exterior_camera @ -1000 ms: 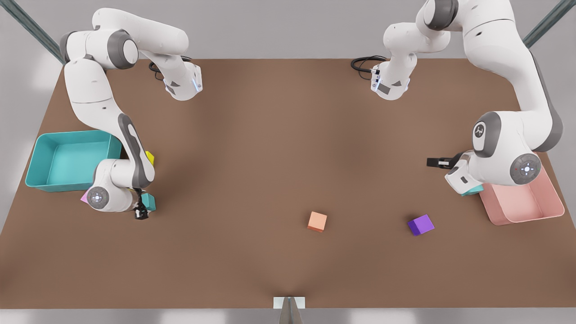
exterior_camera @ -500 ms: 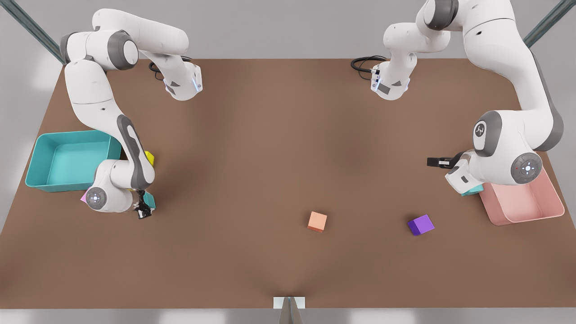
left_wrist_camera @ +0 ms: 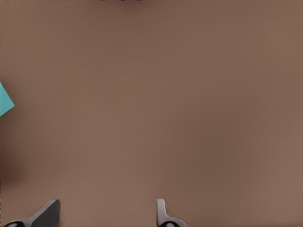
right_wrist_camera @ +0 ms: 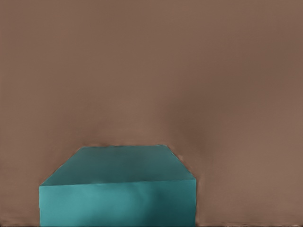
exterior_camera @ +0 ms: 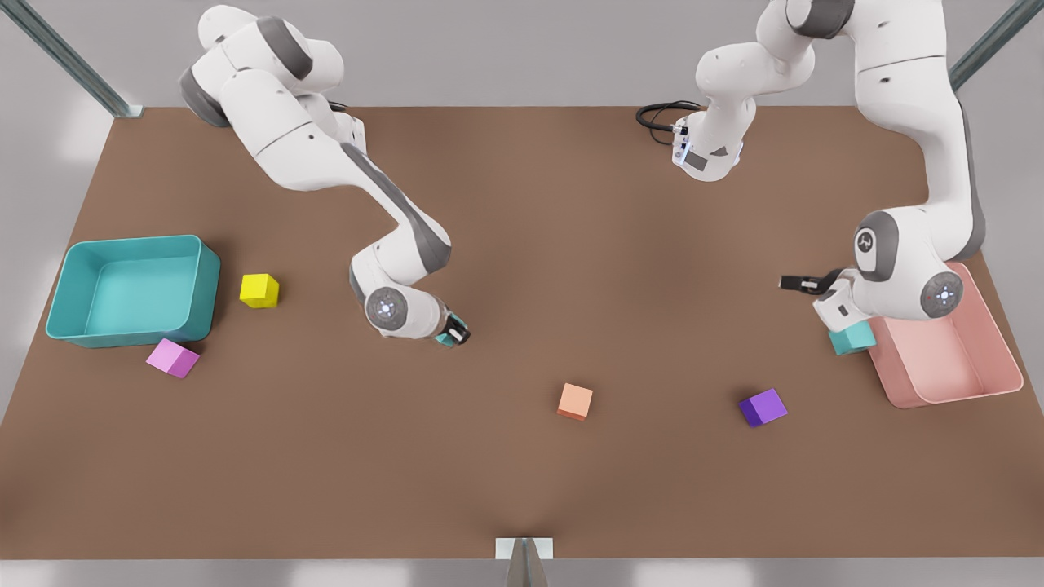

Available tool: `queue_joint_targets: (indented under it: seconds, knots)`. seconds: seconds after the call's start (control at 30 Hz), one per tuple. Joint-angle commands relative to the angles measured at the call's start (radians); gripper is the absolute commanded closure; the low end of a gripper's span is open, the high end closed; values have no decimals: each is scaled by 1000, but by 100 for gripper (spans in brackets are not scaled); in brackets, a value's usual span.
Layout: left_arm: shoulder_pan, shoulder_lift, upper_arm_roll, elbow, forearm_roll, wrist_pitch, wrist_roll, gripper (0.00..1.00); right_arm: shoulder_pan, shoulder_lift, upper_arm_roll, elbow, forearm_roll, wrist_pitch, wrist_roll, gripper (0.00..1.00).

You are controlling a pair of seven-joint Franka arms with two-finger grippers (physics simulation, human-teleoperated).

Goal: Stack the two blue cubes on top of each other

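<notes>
One blue cube hangs just above the table left of centre in the front view, with my right gripper shut on it. In the right wrist view that blue cube sits close up against bare table. The other blue cube rests on the table beside the pink tray at the front view's right. My left gripper hovers up and to the left of it, apart from it. In the left wrist view my left gripper is open over bare table, and a corner of that blue cube shows at the frame's edge.
A teal bin stands at the front view's left, with a yellow cube and a pink cube beside it. An orange cube and a purple cube lie toward the front. The pink tray sits at the right.
My right arm has swung from beside the teal bin toward the table's middle, carrying its blue cube. My left arm shifted slightly up, uncovering more of the other cube.
</notes>
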Motion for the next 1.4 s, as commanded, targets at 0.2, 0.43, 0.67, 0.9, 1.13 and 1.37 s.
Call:
queue_joint_targets:
  seconds: [0.2, 0.43, 0.67, 0.9, 1.13, 1.37]
  knots:
    - [94, 87, 25, -21, 58, 439, 1641, 0, 190, 178, -8, 134, 12, 255, 450, 38]
    - [148, 152, 28, -21, 60, 572, 1725, 0, 294, 222, -102, 168, 7, 320, 508, 0]
    - [155, 193, 40, -18, 57, 591, 1900, 0, 209, 173, -93, 161, 3, 263, 496, 0]
    - [189, 244, 47, -18, 49, 666, 1896, 0, -51, 136, -48, 373, -11, -260, 7, 0]
    - [194, 278, 48, -17, 51, 701, 1896, 0, -336, -77, -150, 438, -221, -410, -1305, 0]
    - [210, 297, 68, -15, 12, 710, 1642, 0, -169, -443, -249, 269, -172, -551, -1257, 0]
